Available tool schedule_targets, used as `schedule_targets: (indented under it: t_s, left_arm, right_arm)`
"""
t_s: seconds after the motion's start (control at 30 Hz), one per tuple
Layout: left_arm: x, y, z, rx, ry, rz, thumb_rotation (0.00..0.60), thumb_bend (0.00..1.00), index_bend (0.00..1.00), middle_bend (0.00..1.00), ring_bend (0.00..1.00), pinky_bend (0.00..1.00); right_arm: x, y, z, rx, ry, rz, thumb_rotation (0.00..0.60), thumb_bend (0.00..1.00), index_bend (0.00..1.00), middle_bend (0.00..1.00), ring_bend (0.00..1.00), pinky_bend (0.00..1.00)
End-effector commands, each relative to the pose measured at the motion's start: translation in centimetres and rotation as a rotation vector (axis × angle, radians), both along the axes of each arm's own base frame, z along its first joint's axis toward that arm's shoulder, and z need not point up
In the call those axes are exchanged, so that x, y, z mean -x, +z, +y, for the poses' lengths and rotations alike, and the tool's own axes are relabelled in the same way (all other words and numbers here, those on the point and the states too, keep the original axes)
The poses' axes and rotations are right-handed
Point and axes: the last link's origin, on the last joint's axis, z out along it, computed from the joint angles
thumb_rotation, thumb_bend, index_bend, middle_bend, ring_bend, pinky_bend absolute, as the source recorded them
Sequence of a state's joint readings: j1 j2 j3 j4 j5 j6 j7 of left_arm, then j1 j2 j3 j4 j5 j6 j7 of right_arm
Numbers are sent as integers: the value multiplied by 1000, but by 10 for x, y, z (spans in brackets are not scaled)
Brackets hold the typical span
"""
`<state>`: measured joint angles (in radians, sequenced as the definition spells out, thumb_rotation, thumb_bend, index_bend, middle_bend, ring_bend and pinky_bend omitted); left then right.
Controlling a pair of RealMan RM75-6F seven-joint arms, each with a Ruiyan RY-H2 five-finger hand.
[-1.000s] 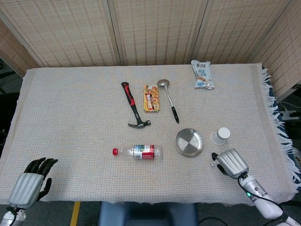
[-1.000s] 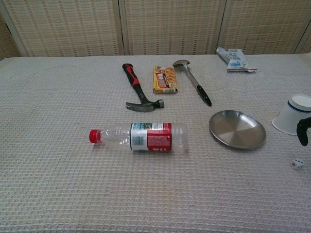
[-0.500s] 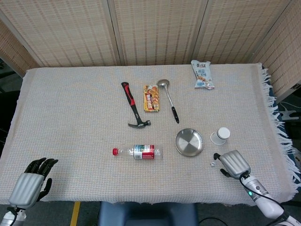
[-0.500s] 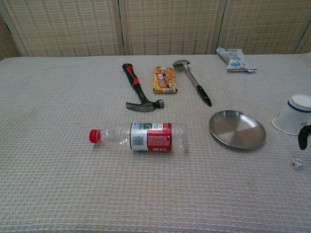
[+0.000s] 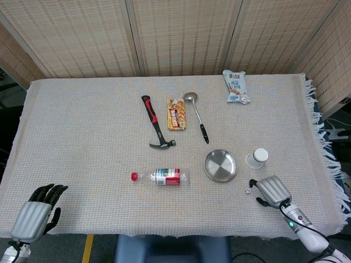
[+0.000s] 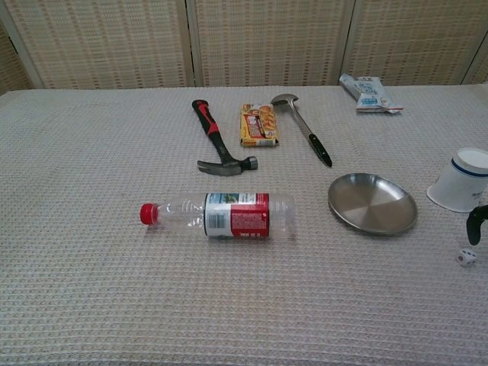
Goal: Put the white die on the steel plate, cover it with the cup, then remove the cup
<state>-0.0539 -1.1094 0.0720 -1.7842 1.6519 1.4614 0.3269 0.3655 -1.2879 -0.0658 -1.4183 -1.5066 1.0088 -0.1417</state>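
From the head view, the white die [image 5: 248, 191] lies on the surface just beside the right robot hand [image 5: 272, 189], near the steel plate [image 5: 221, 165] and the cup [image 5: 256, 158], likely staged for a short carry. That hand hovers back-up, grip unclear; the left robot hand [image 5: 34, 214] rests idle, holding nothing, fingers apart. In the chest view, a dark fingertip [image 6: 473, 227] hangs just above the die.

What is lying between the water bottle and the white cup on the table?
The steel plate, seen in both views, between bottle and cup.
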Motion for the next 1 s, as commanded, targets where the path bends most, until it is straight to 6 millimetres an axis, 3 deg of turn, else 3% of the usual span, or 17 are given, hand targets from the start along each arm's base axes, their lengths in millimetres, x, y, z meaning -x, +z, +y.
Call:
schedule_targets:
  t_s: [0.03, 1.0]
  left_arm:
    - [0, 0, 0, -1, 1, -1, 600, 580, 163, 165, 126, 184]
    - [0, 0, 0, 2, 2, 1, 600, 580, 163, 165, 126, 184]
  right_arm:
    - [0, -4, -1, -8, 6, -6, 600, 182, 403, 955, 835, 1000]
    - [3, -17, -9, -13, 11, -53, 600, 182, 425, 955, 836, 1000]
